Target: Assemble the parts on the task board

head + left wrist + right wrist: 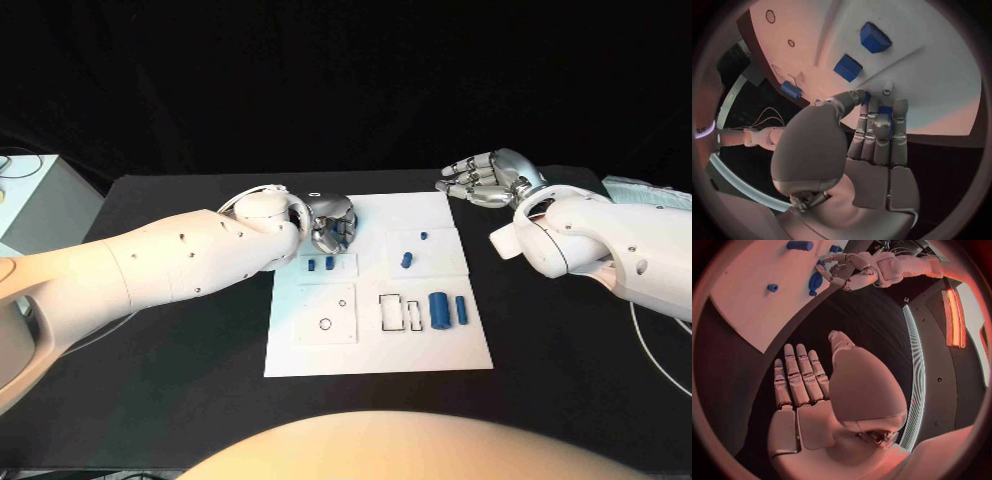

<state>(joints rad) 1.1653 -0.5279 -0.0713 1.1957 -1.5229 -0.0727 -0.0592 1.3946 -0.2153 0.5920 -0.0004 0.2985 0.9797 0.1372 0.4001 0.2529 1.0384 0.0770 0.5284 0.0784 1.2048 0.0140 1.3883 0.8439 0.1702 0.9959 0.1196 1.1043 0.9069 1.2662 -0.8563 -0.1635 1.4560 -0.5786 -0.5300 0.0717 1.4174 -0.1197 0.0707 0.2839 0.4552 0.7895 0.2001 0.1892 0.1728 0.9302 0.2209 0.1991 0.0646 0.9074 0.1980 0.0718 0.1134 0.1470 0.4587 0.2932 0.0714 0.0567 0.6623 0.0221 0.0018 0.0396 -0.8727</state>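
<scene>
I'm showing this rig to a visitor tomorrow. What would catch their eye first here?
Likely the white task board mid-table on black, dotted with small blue parts. Next, the left hand bent down over the board's far left corner, its fingers apparently on a blue piece there, though whether it grips is unclear. The right hand hovers open off the board's far right corner.

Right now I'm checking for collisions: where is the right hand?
In the head view the right hand hovers over the black table, just off the task board's far right corner.
</scene>
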